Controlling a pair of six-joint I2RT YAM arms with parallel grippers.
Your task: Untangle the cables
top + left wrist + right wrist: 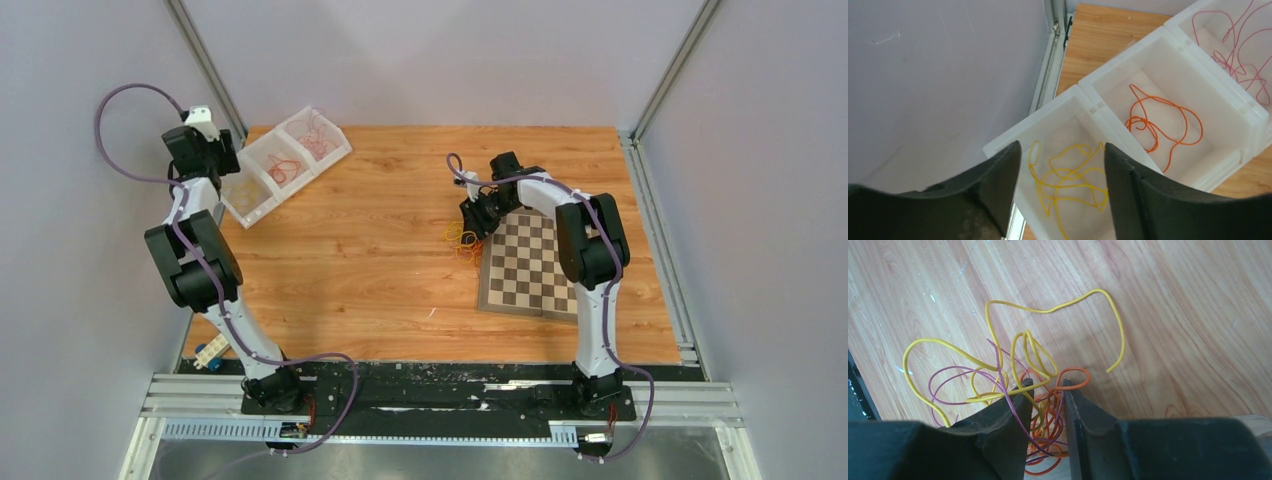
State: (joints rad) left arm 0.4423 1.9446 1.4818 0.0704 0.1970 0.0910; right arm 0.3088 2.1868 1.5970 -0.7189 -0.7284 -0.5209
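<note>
The tangled cables (462,240) lie on the wooden table at the chessboard's (530,265) left edge. In the right wrist view they are thin yellow (1048,310), orange (1070,374) and purple (948,372) strands. My right gripper (478,222) is down in the tangle. Its jaws (1048,387) stand a little apart, with orange and purple strands running between them and a yellow strand lying over the left finger. My left gripper (228,165) hovers open and empty (1063,150) over a white three-part bin (1083,95). The bin holds a yellow cable (1068,177), an orange cable (1158,122) and a pink-red cable (1243,55), one per compartment.
The bin (285,160) stands at the back left corner against the metal frame post (1050,55). A small blue-and-white object (210,352) sits at the near left table edge. A tiny scrap (432,313) lies on the wood in front.
</note>
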